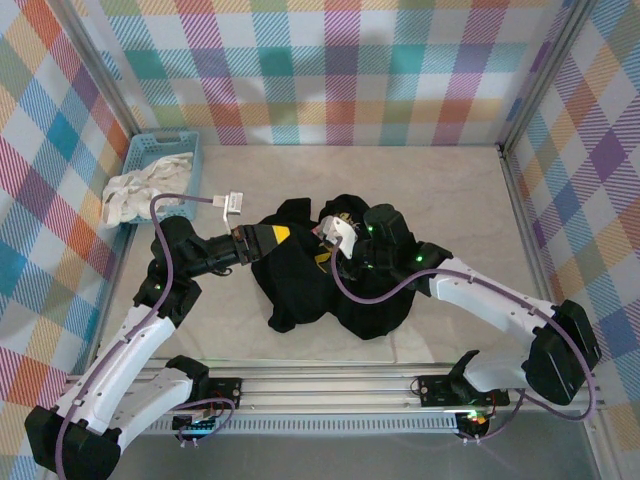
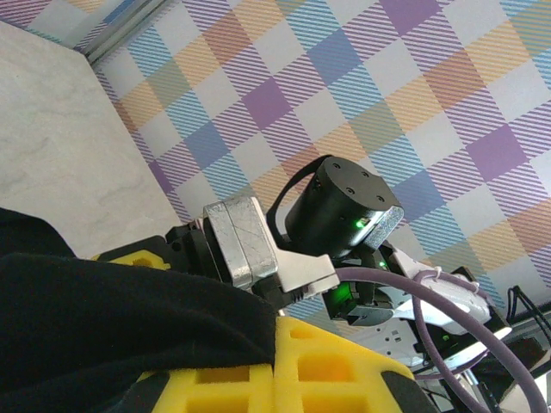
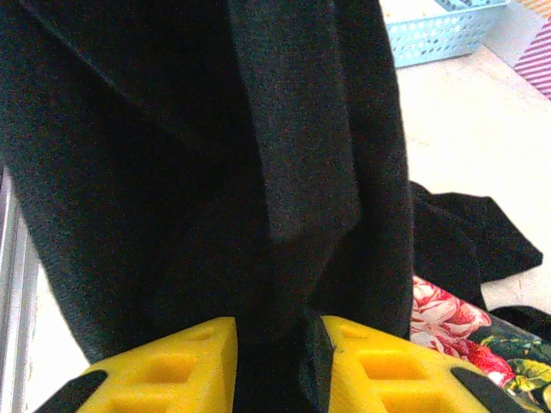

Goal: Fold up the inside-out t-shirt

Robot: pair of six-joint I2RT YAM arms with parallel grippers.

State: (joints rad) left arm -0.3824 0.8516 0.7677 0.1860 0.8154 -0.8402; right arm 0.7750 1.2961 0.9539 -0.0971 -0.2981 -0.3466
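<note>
While the table (image 1: 450, 190) holds the black t-shirt (image 1: 300, 290) bunched up in its middle, both your arms reach it; your left gripper (image 2: 277, 331) is squeezed tight on its edge; your right gripper (image 3: 275, 331) is partly open at a thick fold.

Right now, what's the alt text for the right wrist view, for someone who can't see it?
The yellow-fingered right gripper is partly open around a fold of the large black cloth t-shirt, which hangs close before the camera. Beyond lie a pale table, a light blue plastic basket and the shirt's red floral print.
</note>
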